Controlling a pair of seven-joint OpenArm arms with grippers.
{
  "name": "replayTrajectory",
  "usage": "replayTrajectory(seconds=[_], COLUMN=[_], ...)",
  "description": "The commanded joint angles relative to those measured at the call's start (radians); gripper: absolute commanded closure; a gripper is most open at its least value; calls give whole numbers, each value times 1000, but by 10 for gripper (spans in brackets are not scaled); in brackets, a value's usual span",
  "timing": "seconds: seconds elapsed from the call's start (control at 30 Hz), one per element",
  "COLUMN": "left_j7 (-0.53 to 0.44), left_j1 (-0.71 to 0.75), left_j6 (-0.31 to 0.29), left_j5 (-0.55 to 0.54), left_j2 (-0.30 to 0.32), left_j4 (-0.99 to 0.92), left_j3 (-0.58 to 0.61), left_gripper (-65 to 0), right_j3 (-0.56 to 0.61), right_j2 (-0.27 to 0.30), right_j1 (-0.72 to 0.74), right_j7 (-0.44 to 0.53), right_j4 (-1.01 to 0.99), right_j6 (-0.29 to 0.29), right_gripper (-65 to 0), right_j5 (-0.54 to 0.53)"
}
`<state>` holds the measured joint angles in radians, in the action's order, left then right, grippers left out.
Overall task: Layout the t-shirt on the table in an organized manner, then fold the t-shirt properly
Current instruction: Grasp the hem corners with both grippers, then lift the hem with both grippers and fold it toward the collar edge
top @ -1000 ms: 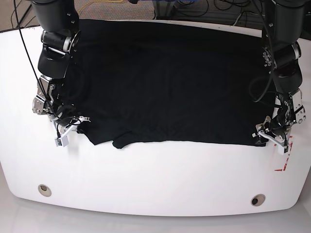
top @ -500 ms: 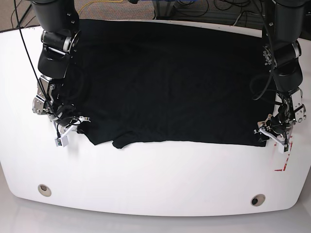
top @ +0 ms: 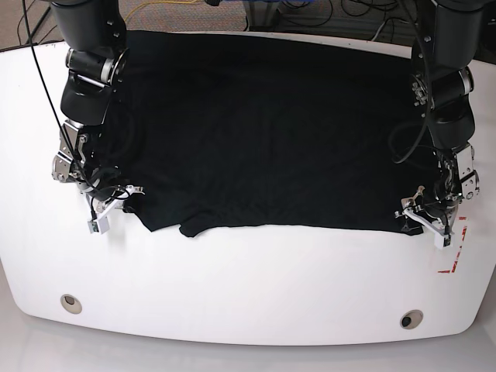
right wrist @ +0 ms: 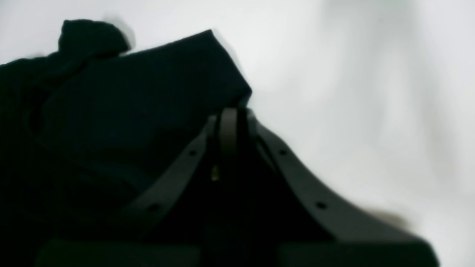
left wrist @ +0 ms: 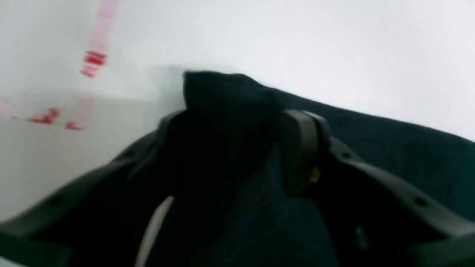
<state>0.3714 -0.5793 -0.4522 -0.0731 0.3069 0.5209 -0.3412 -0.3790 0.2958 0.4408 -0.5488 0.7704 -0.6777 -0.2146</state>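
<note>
Since the earlier base frames the left hand (top: pixel 425 220), at the right side of the base view, has drifted inward from the red marks (top: pixel 456 252) toward the t-shirt's near corner, and its jaws have narrowed; the right hand (top: pixel 108 208) and the garment's outline are unchanged.

The black t-shirt (top: pixel 271 132) lies spread flat across the far and middle part of the white desk (top: pixel 248 287), its long axis running side to side between the two arms, its near edge roughly parallel to the desk's front rim. A small flap dips from that edge nearer the right hand.

Left hand: in its wrist view the jaws straddle a raised tuck of the cloth corner (left wrist: pixel 226 111), one finger (left wrist: pixel 300 148) standing just beside the fabric. The jaws appear partly open and closing; whether the cloth is yet pinched cannot be told.

Right hand: in its wrist view the fingers (right wrist: pixel 228 129) meet at the edge of the opposite near corner (right wrist: pixel 148 92). It is clenched, apparently on the t-shirt's edge, though the dark blur makes the contact uncertain.

Each hand sits at its own near corner, so the garment extends away from both toward the far edge. Judged from this, the coming move turns on both corners being secured before any lift or pull along that near edge.
</note>
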Motion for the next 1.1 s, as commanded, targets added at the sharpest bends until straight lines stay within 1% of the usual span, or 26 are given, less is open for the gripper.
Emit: replayTrajectory(seconds=[0.0,0.1,0.33,0.4,0.6,0.7,0.83,0.93,1.0,1.07], left_j7=[31,28,27,27,30,36,77,91,110,140], left_j1=[-14,-14,-14,-14,-15,-8,54,78,95,117], left_j6=[-10,-10,-10,-10,-10,-10,-12,-13,-29,-63], left_j5=[8,8,5,5,0,0,0,0,0,0], left_j2=[-13,-18,-16,-16,-15,-15,-18,-21,-22,-22], left_j4=[11,11,12,12,41,124,227,292,331,376], left_j3=[21,31,31,31,29,26,11,-2,-2,-5], left_gripper=[-208,-121,-17,0,0,0,0,0,0,0], right_j3=[-2,-2,-1,-1,-1,-1,-1,-1,-2,-4], right_j2=[13,13,13,13,7,7,7,10,23,27], right_j1=[19,16,-6,-12,-15,-15,-24,-32,-33,-38], right_j7=[17,17,17,17,12,12,8,-7,-26,-55], right_j4=[16,18,70,91,131,159,200,228,258,295], right_j6=[-6,-6,-6,-6,-6,-6,-6,-6,-6,-6], right_gripper=[0,0,0,0,0,0,0,0,0,0], right_j5=[-13,-13,-10,-9,-6,-6,-4,-4,-4,-7])
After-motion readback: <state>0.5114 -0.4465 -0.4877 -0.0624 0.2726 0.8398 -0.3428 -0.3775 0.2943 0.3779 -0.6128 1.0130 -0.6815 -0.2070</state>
